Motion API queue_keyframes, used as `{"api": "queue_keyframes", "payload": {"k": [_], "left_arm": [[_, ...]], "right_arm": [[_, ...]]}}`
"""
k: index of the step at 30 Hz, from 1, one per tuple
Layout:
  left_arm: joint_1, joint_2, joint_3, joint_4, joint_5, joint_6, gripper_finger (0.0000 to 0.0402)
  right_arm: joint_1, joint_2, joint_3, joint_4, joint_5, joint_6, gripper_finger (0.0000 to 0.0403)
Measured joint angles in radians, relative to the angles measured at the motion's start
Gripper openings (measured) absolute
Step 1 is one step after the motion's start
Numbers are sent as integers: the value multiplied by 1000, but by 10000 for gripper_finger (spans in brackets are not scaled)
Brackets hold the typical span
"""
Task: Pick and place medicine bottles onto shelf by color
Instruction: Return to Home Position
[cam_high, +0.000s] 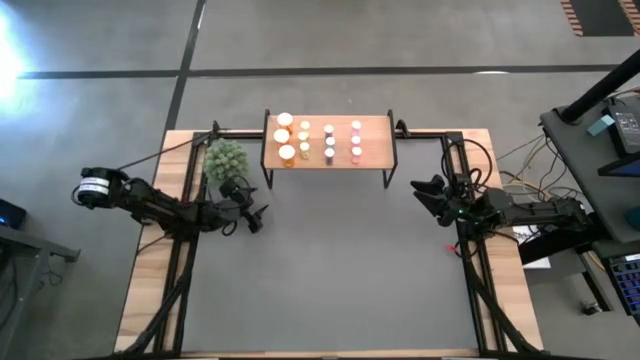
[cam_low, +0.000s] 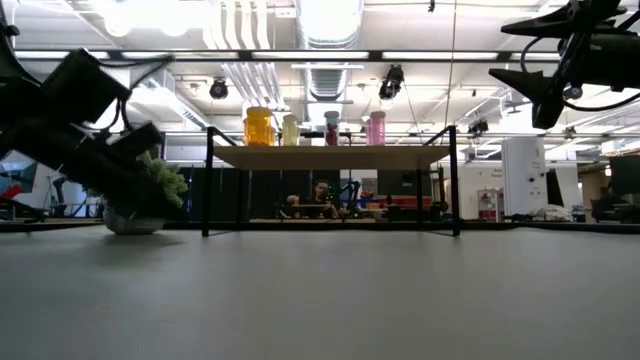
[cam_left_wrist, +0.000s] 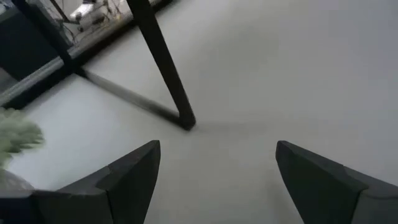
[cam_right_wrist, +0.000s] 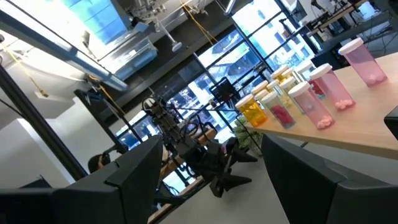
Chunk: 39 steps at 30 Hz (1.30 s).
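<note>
The medicine bottles (cam_high: 318, 138) stand upright on the light-wood shelf (cam_high: 378, 140) at the table's far side, in rows by colour: orange (cam_low: 258, 127), yellowish (cam_low: 290, 130), dark (cam_low: 331, 129), pink (cam_low: 376, 128). My left gripper (cam_high: 258, 220) is open and low over the table, near the shelf's left front leg (cam_left_wrist: 165, 62), with only bare tabletop between its fingers (cam_left_wrist: 217, 180). My right gripper (cam_high: 420, 191) is open and raised off the table to the right of the shelf. In its wrist view (cam_right_wrist: 211, 162) it looks toward the bottles (cam_right_wrist: 298, 99) and holds nothing.
A green bushy plant (cam_high: 225, 158) in a pot stands on the table left of the shelf, just beyond my left gripper. The grey tabletop (cam_high: 340, 270) spreads wide in front of the shelf. Black frame rails (cam_high: 470, 250) run along the table's left and right edges.
</note>
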Motion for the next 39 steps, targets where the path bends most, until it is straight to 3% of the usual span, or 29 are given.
{"api": "queue_keyframes", "payload": {"k": [39], "left_arm": [[0,-1062,-5,-14,-6,-2,302]], "right_arm": [[0,1,0,0,0,0,265]]}}
